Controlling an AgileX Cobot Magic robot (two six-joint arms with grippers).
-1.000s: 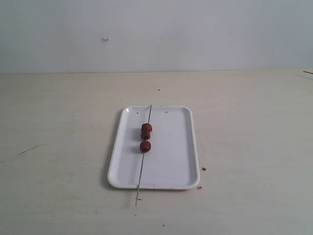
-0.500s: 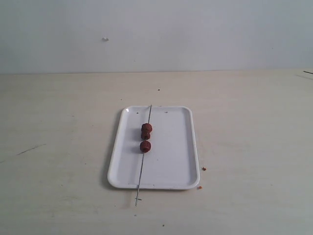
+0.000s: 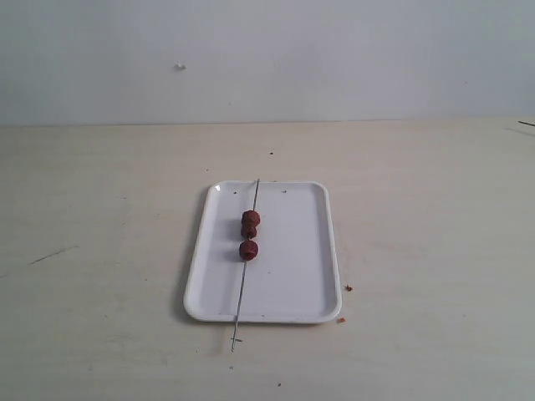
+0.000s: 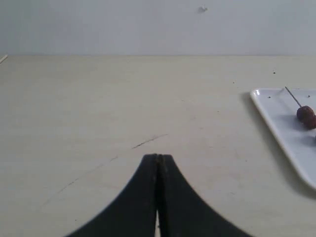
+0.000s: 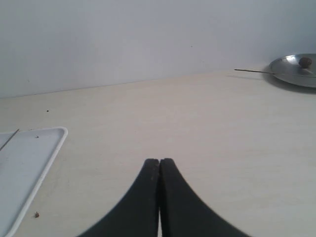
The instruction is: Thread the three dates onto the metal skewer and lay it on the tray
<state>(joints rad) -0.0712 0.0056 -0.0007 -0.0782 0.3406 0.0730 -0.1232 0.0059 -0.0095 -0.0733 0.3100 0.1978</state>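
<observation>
The white tray point(image 3: 292, 267) lies mid-table in the exterior view. Along its left half rests the metal skewer point(image 3: 243, 284), its near end jutting past the tray's front rim onto the table. The three dates point(image 3: 249, 234) sit threaded on it, two touching and one a little nearer. Neither arm shows in the exterior view. My left gripper point(image 4: 158, 157) is shut and empty, off to the side of the tray point(image 4: 286, 133), where two dates, the edge of the third and the skewer tip point(image 4: 292, 97) show. My right gripper point(image 5: 159, 161) is shut and empty beside the tray corner point(image 5: 44, 158).
A metal plate point(image 5: 296, 69) with a small dark lump and a thin rod on it lies far off on the table in the right wrist view. Small reddish crumbs point(image 3: 349, 287) lie by the tray's front right corner. A dark scratch point(image 3: 50, 255) marks the table at left.
</observation>
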